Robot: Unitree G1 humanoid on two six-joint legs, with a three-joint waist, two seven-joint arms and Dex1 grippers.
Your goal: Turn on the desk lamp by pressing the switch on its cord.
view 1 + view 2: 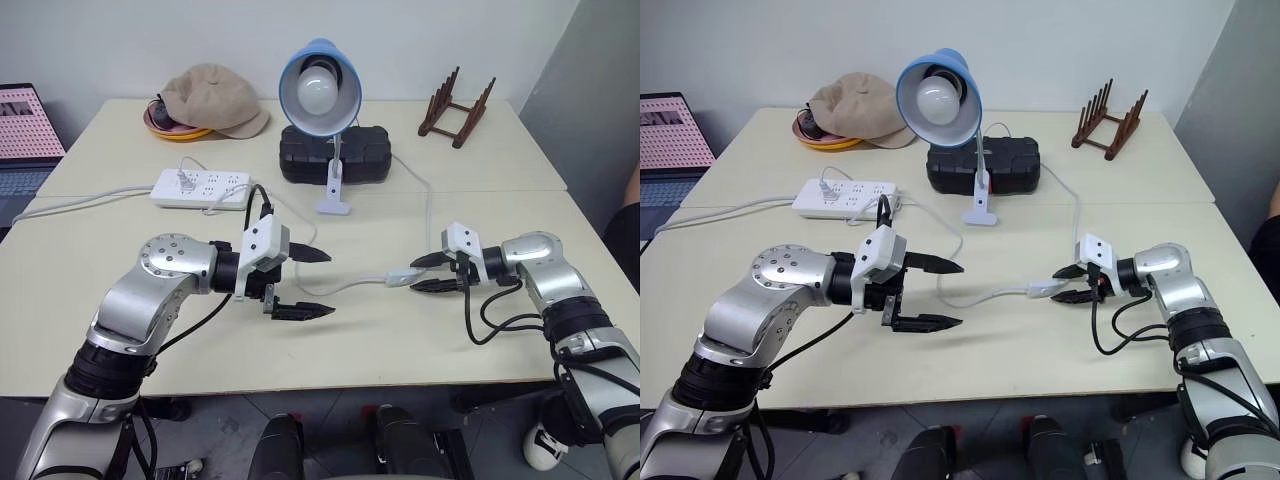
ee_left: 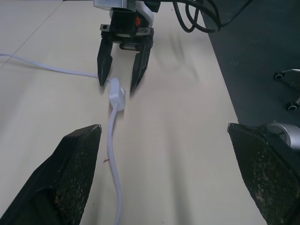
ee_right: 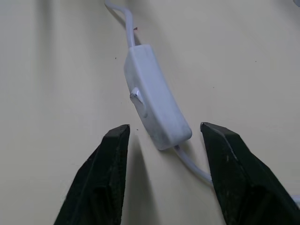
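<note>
1. Right gripper (image 1: 422, 272) has its fingers parted, straddling one end of the switch (image 3: 154, 110), not clamped.
2. Left gripper (image 1: 313, 283) is wide open, empty, near the cord (image 2: 112, 154).
3. Lamp (image 1: 319, 88) unlit, behind.
4. Risk: the fingers close beside the rocker, and the loose switch slides or twists without clicking.

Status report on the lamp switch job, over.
Left gripper open, off the cord. Right gripper open, straddling the switch, not clamped. Desk lamp unlit. Nothing in the way.
</note>
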